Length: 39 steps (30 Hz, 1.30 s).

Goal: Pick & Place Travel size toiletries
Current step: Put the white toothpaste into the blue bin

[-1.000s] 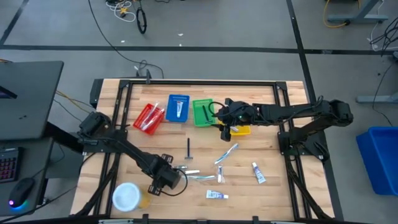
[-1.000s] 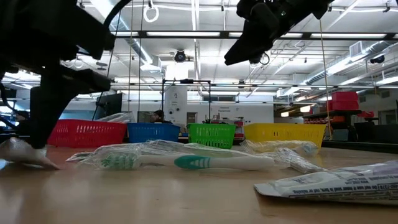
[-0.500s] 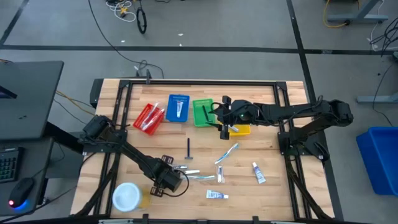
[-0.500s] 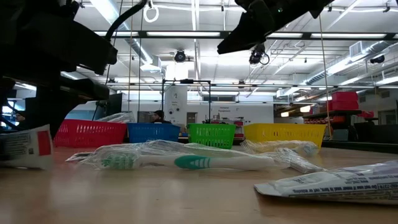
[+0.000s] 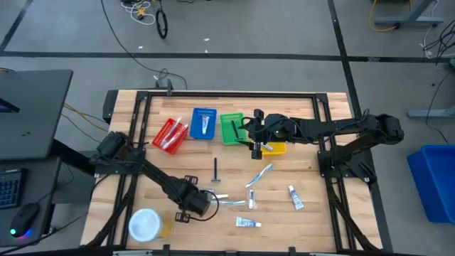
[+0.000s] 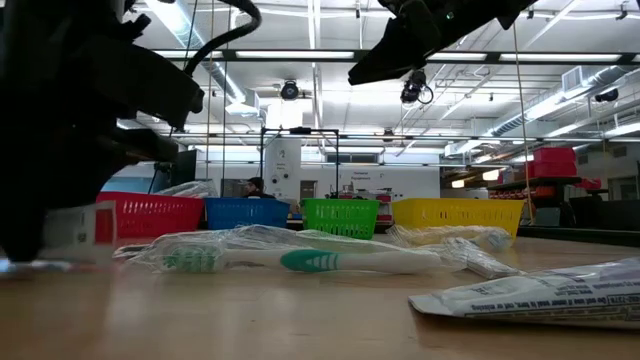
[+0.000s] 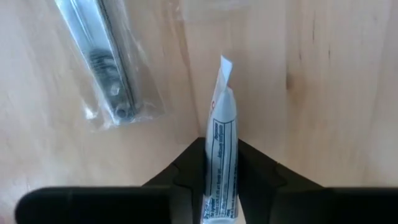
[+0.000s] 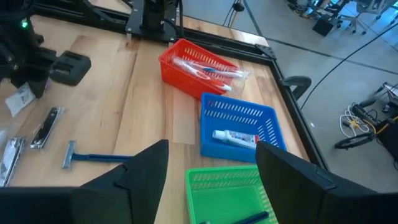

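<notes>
- The left gripper (image 7: 219, 186) sits low over the near part of the table (image 5: 313, 213), its two fingers clamped on a small white tube (image 7: 221, 168) that stands on edge between them, crimped end pointing away from the wrist.
- In the high view that same left gripper (image 5: 201, 204) is just beside the cluster of loose toiletries, with the white-lidded jar (image 5: 145, 225) nearby at the table's front corner.
- Just beside the gripped tube lies a wrapped silvery item (image 7: 106, 68) in clear plastic (flat on the wood, not touching the tube).
- The right gripper (image 8: 211, 171) hovers above the row of bins, fingers spread wide and holding nothing; from above, the right gripper (image 5: 256, 135) is over the green bin (image 5: 229, 129) and yellow bin (image 5: 276, 148).
- The blue bin (image 8: 239, 127) holds one white tube (image 8: 235, 136); the red bin (image 8: 193, 68) holds wrapped toothbrushes (image 8: 205, 65).
- A blue razor (image 5: 215, 170) lies on the wood in front of the bins.
- Loose on the table: a toothbrush (image 5: 259, 175), a small tube (image 5: 295, 197) towards the right, and another tube (image 5: 248, 222) at the front.
</notes>
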Each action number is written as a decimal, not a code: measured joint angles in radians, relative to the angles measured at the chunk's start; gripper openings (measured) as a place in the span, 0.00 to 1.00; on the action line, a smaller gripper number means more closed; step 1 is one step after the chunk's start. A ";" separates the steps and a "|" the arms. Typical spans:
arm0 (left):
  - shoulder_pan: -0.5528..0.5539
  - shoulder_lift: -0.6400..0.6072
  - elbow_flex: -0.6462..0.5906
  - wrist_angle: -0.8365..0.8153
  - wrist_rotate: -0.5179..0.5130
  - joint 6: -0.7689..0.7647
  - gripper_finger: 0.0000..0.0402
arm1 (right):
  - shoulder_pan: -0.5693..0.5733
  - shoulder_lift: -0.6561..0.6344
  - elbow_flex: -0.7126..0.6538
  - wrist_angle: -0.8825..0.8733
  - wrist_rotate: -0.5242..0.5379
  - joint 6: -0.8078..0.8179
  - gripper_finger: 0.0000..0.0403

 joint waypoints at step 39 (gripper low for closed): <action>0.904 -0.270 0.012 0.076 -0.237 0.041 0.17 | 0.000 0.000 0.000 -0.016 -0.002 0.035 0.60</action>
